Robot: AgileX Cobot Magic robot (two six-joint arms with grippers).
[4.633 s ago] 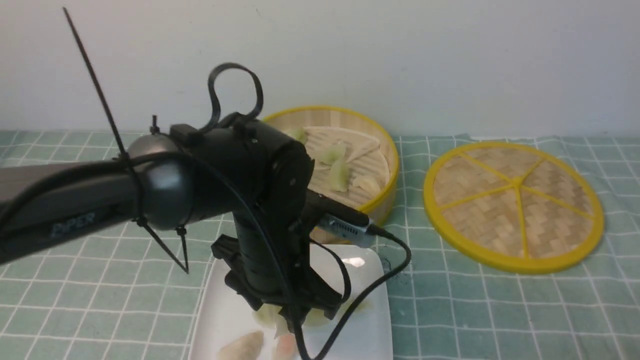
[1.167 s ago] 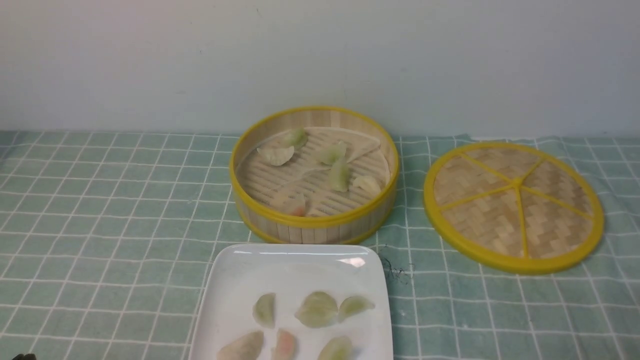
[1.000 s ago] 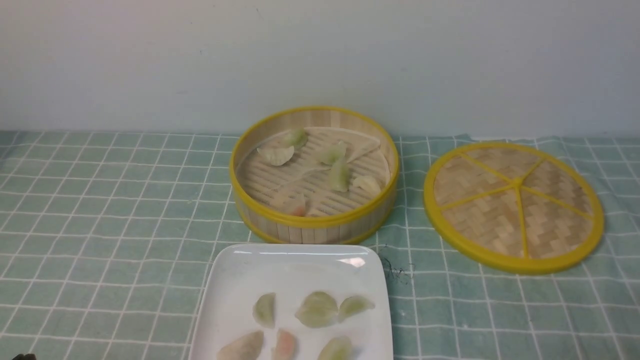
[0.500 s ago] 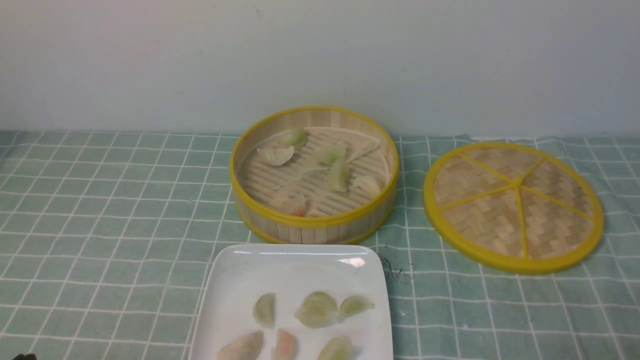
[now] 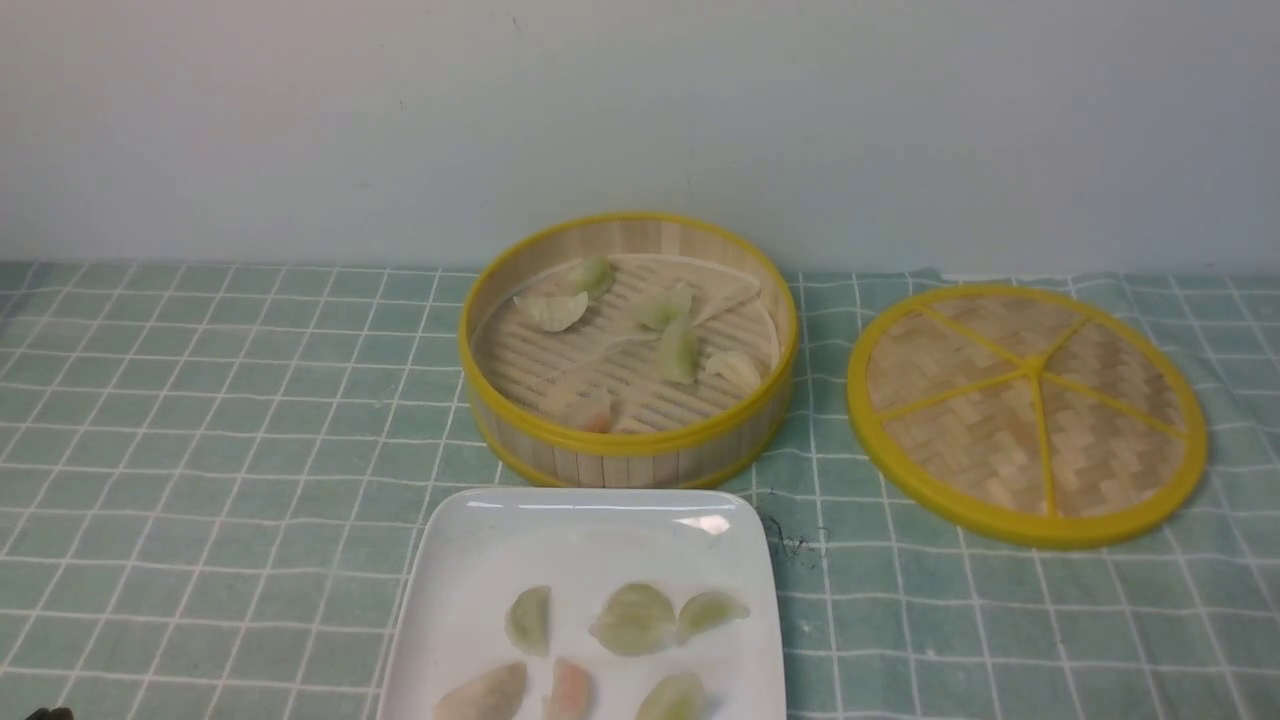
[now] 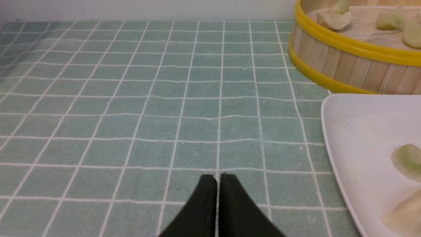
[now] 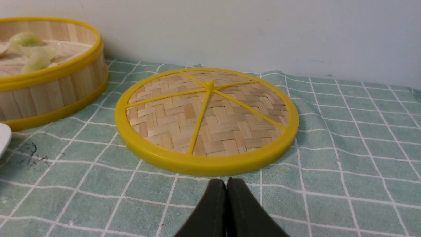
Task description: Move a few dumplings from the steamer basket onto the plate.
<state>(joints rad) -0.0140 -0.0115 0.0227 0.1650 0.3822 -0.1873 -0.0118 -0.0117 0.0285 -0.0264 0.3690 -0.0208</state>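
left gripper [image 6: 217, 179]: 2 matte black fingers, broad at the base, tapering to rounded tips; inner faces flat and pressed together along 1 thin straight seam.
right gripper [image 7: 226, 183]: same build, 2 matte black tapered fingers with rounded tips, faces meeting at 1 narrow seam.
markings: no screws, cables or lettering visible on either.

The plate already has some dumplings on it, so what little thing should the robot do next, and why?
Probably nothing more than staying parked. Six dumplings already lie on the plate, which seems to cover "a few", while others remain in the steamer basket. Both the left claw and the right claw are shut, empty and low over the cloth, away from the food.
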